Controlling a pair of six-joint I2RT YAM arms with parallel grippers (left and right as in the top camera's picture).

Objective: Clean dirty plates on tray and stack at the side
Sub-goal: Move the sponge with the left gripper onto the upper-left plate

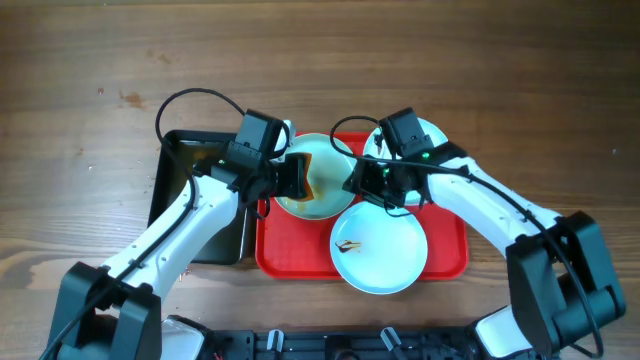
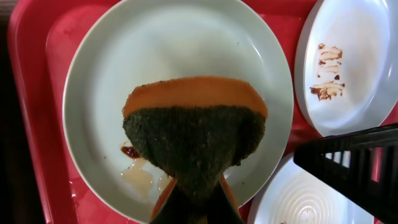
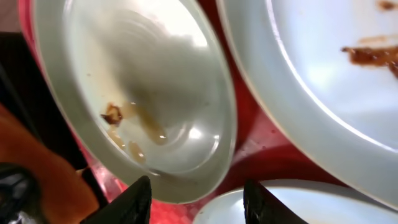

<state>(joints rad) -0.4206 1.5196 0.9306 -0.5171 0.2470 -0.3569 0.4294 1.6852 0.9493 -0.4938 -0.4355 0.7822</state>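
Three pale mint-blue plates lie on the red tray (image 1: 290, 258). My left gripper (image 1: 285, 180) is shut on an orange-and-green sponge (image 2: 193, 134), which rests on the back-left plate (image 1: 322, 205), seen large in the left wrist view (image 2: 180, 56). A brown speck and a wet smear (image 2: 134, 163) lie beside the sponge. My right gripper (image 1: 375, 185) is open at this plate's right rim (image 3: 186, 124), its fingers (image 3: 202, 202) either side of the edge. The back-right plate (image 1: 425, 135) has brown smears (image 2: 326, 71). The front plate (image 1: 385, 255) has a small brown speck.
A black metal pan (image 1: 185, 165) stands left of the tray, under my left arm. Bare wooden table (image 1: 480, 60) lies behind the tray and to the right. Both arms meet over the tray's back half, close together.
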